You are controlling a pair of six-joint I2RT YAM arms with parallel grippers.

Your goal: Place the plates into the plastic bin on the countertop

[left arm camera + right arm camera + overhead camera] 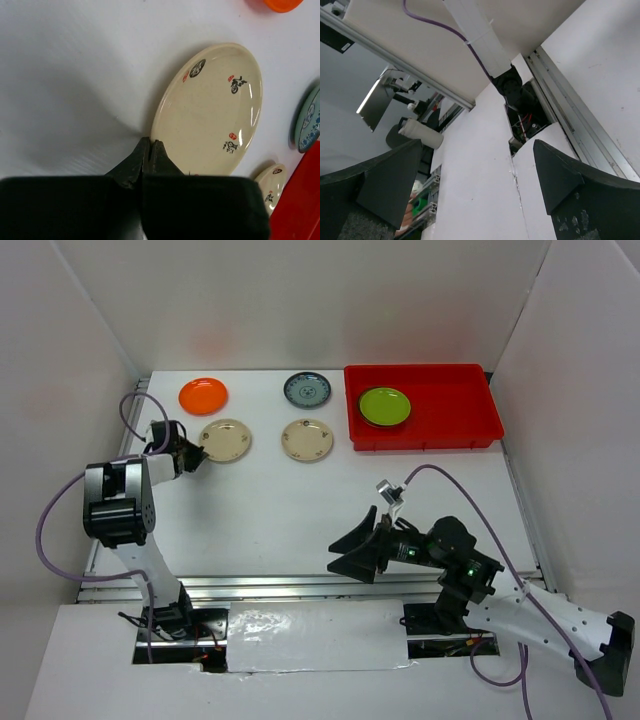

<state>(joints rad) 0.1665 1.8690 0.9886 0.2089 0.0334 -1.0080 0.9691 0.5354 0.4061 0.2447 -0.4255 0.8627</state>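
Observation:
My left gripper [203,456] is shut on the left rim of a cream patterned plate [225,440] on the white countertop [270,510]. In the left wrist view its tips [150,143] pinch that plate's near edge [210,110]. A second cream plate [307,439], an orange plate [203,395] and a grey-blue plate [306,389] lie nearby. A lime green plate [384,406] lies in the red plastic bin [470,410] at the back right. My right gripper [350,552] is open and empty near the front edge; its view [477,145] shows no plate.
White walls enclose the table on three sides. Metal rails [300,585] run along the front edge. The left wrist view also shows the orange plate [282,4], the grey-blue plate [307,120], the second cream plate [270,182] and the bin's corner [302,210].

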